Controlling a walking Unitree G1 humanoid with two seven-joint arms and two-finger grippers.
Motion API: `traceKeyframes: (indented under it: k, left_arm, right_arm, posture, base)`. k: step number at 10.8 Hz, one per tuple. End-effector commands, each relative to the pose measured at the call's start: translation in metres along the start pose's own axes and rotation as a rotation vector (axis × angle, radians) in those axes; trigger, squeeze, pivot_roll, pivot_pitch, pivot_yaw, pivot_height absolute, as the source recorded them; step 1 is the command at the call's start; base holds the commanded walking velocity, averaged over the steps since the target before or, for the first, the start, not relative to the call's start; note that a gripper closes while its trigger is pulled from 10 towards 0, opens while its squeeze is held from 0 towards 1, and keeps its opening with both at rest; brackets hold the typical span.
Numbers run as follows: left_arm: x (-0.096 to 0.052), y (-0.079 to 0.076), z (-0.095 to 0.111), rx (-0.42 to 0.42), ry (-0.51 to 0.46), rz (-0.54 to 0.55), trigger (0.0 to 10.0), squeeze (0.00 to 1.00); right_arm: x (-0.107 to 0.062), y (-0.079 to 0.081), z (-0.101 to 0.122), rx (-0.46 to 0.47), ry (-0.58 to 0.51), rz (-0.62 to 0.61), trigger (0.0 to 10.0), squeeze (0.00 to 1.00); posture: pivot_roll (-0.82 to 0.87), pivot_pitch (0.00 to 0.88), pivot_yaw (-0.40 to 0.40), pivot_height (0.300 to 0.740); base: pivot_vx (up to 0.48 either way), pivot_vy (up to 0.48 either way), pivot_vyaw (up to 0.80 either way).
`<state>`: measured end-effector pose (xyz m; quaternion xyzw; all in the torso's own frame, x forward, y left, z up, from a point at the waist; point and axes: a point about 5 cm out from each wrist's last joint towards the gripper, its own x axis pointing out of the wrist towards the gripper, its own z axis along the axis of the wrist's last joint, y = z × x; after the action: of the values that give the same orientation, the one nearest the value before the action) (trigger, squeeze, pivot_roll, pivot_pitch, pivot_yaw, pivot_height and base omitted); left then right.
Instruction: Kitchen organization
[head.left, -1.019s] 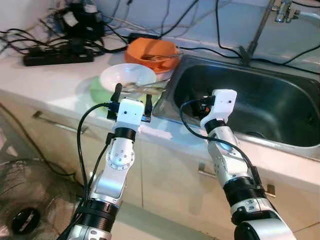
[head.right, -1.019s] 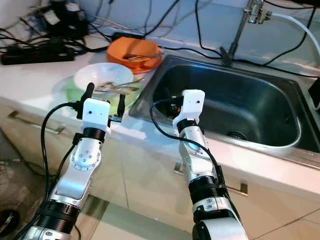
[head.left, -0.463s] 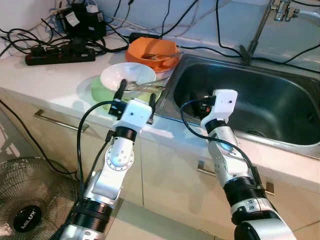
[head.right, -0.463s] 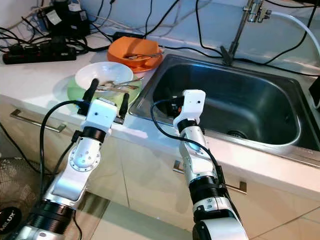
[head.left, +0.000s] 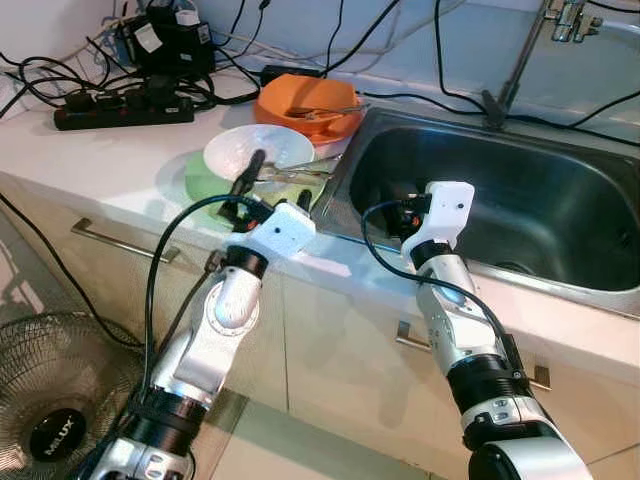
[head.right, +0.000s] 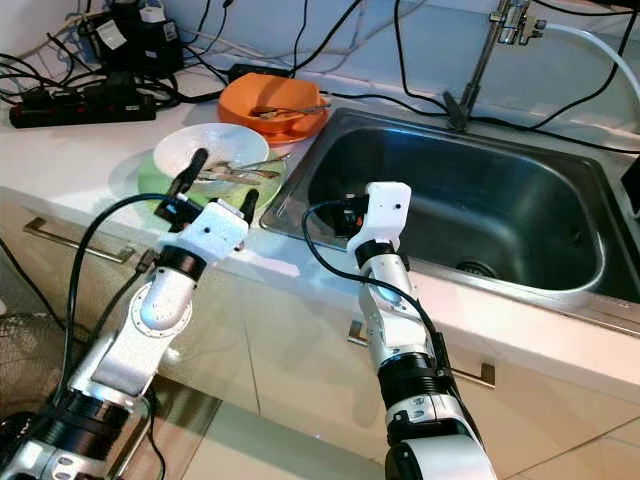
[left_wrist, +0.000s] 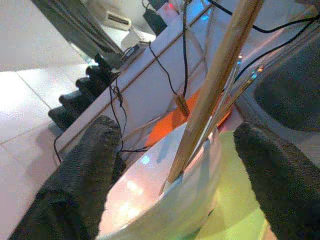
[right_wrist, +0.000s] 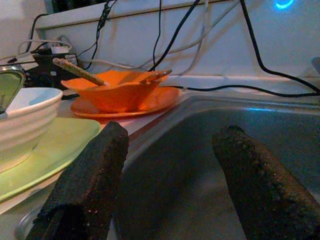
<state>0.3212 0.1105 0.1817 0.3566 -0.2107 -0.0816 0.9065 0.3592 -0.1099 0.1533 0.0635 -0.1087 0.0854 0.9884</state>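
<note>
White bowl on green plate, left end effector wide beside rim; right end effector wide over sink.

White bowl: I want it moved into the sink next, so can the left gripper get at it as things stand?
Probably yes. The left gripper is open right at the white bowl, its rim between the jaws; only the utensils lying across it might interfere.

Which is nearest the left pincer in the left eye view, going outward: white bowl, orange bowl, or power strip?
1. White bowl, right ahead of the left pincer.
2. Orange bowl, behind it, beside the sink.
3. Power strip, far left by the wall.
</note>
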Motion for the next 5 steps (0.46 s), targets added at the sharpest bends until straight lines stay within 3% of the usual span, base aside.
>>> traceKeyframes:
  k: [1, 5]
  left_arm:
    - [0.003, 0.000, 0.006, 0.016, -0.021, -0.015, 0.0, 0.00]
    - [0.006, -0.013, 0.013, 0.016, -0.051, -0.087, 0.0, 0.00]
  right_arm:
    - [0.000, 0.000, 0.000, -0.003, -0.007, -0.003, 10.0, 0.00]
    - [-0.001, 0.002, -0.001, -0.003, -0.005, 0.003, 10.0, 0.00]
  posture:
    - [0.22, 0.028, -0.013, 0.740]
    - [0.22, 0.012, -0.008, 0.740]
  base:
    - [0.000, 0.000, 0.00]
    - [0.000, 0.000, 0.00]
